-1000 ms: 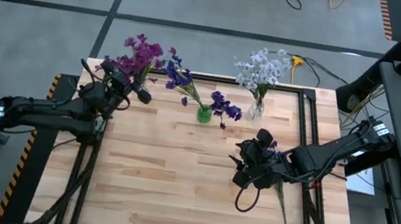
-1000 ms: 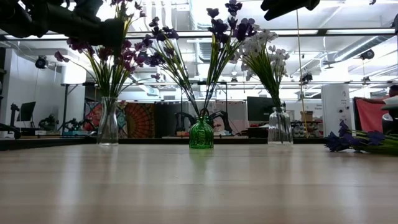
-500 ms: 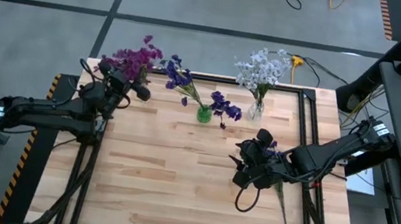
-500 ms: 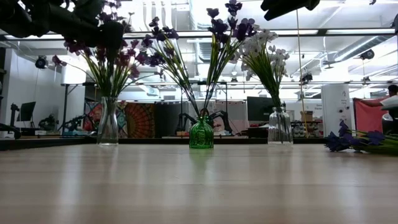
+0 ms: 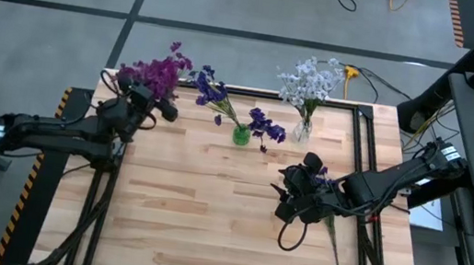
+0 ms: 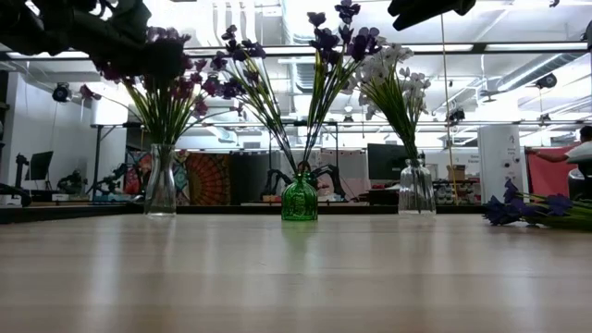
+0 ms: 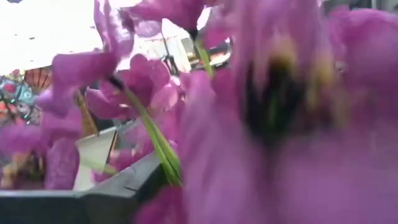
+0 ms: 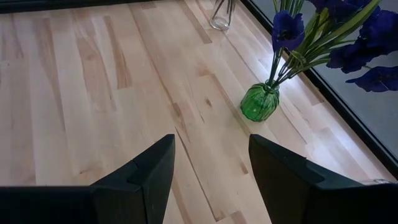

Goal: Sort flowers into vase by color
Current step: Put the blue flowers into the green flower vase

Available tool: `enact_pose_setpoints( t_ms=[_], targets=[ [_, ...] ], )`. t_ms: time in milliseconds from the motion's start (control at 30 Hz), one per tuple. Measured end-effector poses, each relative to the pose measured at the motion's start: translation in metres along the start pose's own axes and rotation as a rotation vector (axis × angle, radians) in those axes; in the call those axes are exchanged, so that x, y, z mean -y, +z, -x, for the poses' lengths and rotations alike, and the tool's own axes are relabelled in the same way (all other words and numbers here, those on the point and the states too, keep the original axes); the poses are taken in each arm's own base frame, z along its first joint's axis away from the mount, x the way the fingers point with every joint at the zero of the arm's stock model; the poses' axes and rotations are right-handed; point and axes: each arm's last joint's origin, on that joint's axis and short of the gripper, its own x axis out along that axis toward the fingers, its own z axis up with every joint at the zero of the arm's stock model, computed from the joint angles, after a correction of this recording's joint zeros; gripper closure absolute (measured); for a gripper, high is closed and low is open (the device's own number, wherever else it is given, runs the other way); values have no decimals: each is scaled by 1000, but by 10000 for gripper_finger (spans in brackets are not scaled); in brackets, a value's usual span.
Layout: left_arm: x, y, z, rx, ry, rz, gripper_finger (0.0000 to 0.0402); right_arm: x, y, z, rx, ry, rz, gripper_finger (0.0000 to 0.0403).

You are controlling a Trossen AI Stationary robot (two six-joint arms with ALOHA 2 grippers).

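Magenta flowers (image 5: 154,73) stand in a clear vase (image 6: 160,180) at the table's far left. My left gripper (image 5: 159,105) hovers level right beside these blossoms, which fill the left wrist view (image 7: 205,124). Dark blue-violet flowers (image 5: 214,94) stand in a green vase (image 5: 240,134), and white flowers (image 5: 309,82) in a clear vase (image 5: 301,130). One more blue-violet sprig (image 6: 532,211) lies on the table at the right, its stem (image 5: 333,239) under my right arm. My right gripper (image 8: 211,168) hangs open above the table's right half, with nothing between its fingers.
The three vases stand in a row along the far edge. A black frame (image 5: 361,141) runs along the table's far and right edges. Bare wood spreads over the middle and near part (image 5: 206,221). A person shows in the room at the far right (image 6: 581,153).
The magenta blossoms that stood out high and toward the right of the bunch have drawn in and settled into a tighter cluster over the vase. My left gripper has turned a little beside them. My right arm has kept still.
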Motion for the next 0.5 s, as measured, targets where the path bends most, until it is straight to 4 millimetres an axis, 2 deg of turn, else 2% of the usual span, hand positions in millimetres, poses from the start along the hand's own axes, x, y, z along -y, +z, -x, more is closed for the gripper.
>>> enact_pose_setpoints(
  t_ms=[233,500],
  targets=[
    [5,-3,6,-70,-1,-31,146,0,0,0,0,0,0,204],
    [4,2,7,-179,-4,-18,122,0,0,0,0,0,-12,204]
  ],
)
